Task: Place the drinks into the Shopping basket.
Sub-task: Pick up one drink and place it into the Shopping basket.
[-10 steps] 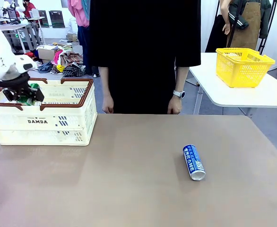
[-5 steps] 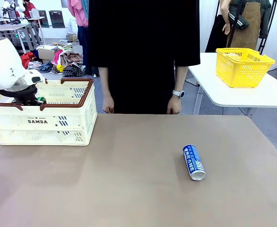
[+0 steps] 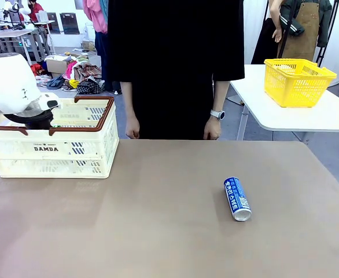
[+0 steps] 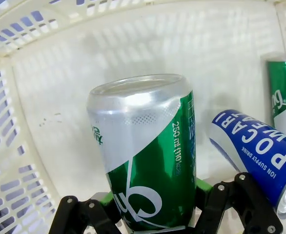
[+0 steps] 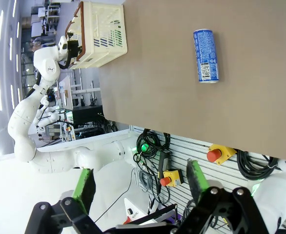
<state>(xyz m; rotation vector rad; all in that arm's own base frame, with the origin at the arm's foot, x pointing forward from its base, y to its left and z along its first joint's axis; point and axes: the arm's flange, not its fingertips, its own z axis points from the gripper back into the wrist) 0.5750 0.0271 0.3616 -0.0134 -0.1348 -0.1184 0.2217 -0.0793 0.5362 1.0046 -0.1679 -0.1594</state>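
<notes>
My left gripper [image 4: 153, 200] is shut on a green drink can [image 4: 148, 156], held low inside the cream Shopping basket [image 4: 50, 112]. Beside it in the basket lie a blue can [image 4: 260, 153] and another green can [image 4: 282, 97]. In the front view my left arm [image 3: 13, 87] dips over the brown rim of the Shopping basket [image 3: 109, 116] at the table's far left, and its fingers are hidden inside. A blue can [image 3: 237, 198] lies on its side on the table right of the middle. High above the table, my right gripper [image 5: 139, 183] stands open, with that blue can [image 5: 206, 55] far below.
A person in black stands at the table's far edge, hands hanging down, a watch [image 3: 218, 114] on one wrist. A yellow mesh basket [image 3: 297, 81] sits on a separate white table [image 3: 331, 113] at the back right. Bare brown tabletop [image 3: 158, 220] lies between the Shopping basket and the blue can.
My left arm has sunk into the Shopping basket with the green can; gripper and can, seen above the rim before, are now below it. The blue can on the table has not moved.
</notes>
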